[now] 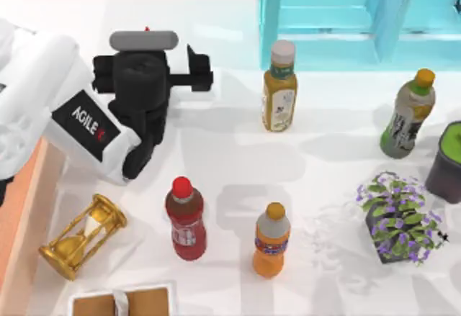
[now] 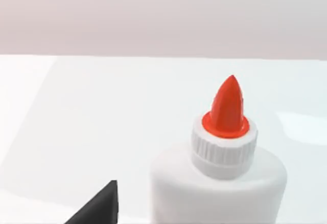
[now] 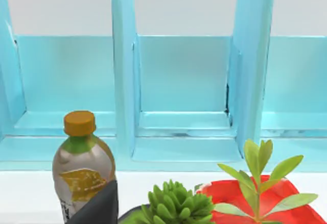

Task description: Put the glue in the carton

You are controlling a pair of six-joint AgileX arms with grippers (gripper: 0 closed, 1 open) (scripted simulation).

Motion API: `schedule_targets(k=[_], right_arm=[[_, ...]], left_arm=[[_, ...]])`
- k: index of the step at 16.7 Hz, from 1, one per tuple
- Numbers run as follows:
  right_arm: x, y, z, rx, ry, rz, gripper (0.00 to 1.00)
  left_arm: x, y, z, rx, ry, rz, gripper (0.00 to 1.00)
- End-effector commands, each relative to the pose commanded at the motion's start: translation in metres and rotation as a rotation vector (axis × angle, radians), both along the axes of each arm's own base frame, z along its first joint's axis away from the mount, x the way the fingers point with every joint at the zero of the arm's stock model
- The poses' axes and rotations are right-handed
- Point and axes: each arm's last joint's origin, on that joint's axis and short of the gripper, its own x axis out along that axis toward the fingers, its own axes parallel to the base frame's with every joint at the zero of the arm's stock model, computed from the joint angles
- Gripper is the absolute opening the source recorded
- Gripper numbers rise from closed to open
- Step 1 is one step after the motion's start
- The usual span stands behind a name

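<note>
From above, the left pincer (image 1: 148,42) hangs over the glue (image 1: 147,29) at the worktop's (image 1: 230,150) rear left, the carton (image 1: 18,208) lying nearby at the left edge; whether it is wide or closed I cannot tell. At the left wrist, the glue stands upright just ahead; it seems light, smooth and somewhat squeezable, so I would take it gently at the body under the ribbed collar.

counter (image 1: 230,150): plain white, pretty crowded
back: pale blue rack (image 1: 360,17)
middle: yellow-green bottle (image 1: 279,89), green-tea bottle (image 1: 408,114)
front: red drink bottle (image 1: 186,220), orange bottle (image 1: 271,240), hourglass (image 1: 81,235), flower pot (image 1: 396,219), brown box (image 1: 122,303)
left edge: carton (image 1: 18,208)
</note>
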Motion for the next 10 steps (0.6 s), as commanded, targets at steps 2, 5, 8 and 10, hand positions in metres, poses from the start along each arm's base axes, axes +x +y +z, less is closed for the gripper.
schedule_targets(k=[2,5,8,10], right_arm=[[0.0,0.0,0.0,0.0,0.0,0.0,1.0],[0.0,0.0,0.0,0.0,0.0,0.0,1.0],[0.0,0.0,0.0,0.0,0.0,0.0,1.0],[0.0,0.0,0.0,0.0,0.0,0.0,1.0]], left_arm=[[0.018,0.003,-0.008,0.0,0.001,0.001,1.0],[0.038,0.011,-0.024,0.001,0.001,0.001,1.0],[0.043,0.013,-0.03,0.002,0.002,0.001,1.0],[0.043,0.013,-0.03,0.002,0.002,0.001,1.0]])
